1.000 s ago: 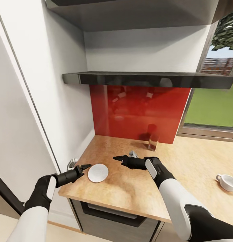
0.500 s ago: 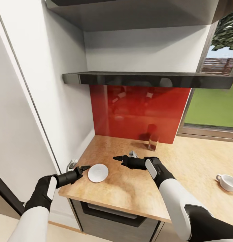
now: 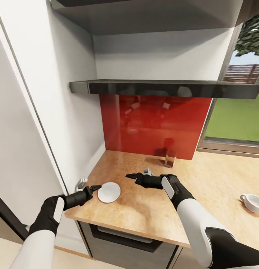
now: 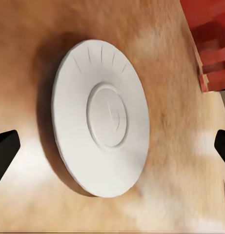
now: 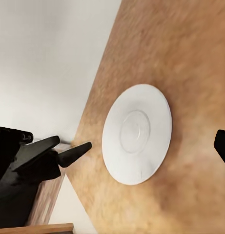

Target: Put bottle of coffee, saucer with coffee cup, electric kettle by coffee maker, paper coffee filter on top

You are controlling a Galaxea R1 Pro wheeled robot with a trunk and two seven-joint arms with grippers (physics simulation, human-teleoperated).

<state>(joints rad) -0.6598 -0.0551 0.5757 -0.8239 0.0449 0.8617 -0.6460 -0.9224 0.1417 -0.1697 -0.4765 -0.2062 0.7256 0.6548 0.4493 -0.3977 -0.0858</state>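
Note:
A white saucer (image 3: pixel 109 192) lies flat on the wooden countertop (image 3: pixel 152 209) near its front left corner. My left gripper (image 3: pixel 94 188) is open at the saucer's left rim. In the left wrist view its fingertips (image 4: pixel 5 152) stand wide on either side of the saucer (image 4: pixel 100 117). My right gripper (image 3: pixel 130 175) hovers open and empty just beyond the saucer to the right. The right wrist view looks down on the saucer (image 5: pixel 136 134) and the left gripper (image 5: pixel 75 144). A bottle of coffee (image 3: pixel 170 158) stands by the red backsplash. A white coffee cup (image 3: pixel 253 202) sits at the far right.
A dark shelf (image 3: pixel 167 88) juts out above the counter, with a white wall panel (image 3: pixel 39 112) close on the left. A small grey part of my right gripper's mount shows behind it. A grey part of my left gripper's mount shows at the counter's left edge. A window (image 3: pixel 238 112) is at the right.
My left arm has shifted slightly, and its gripper stays at the saucer's left rim. The right arm and the saucer have not moved.

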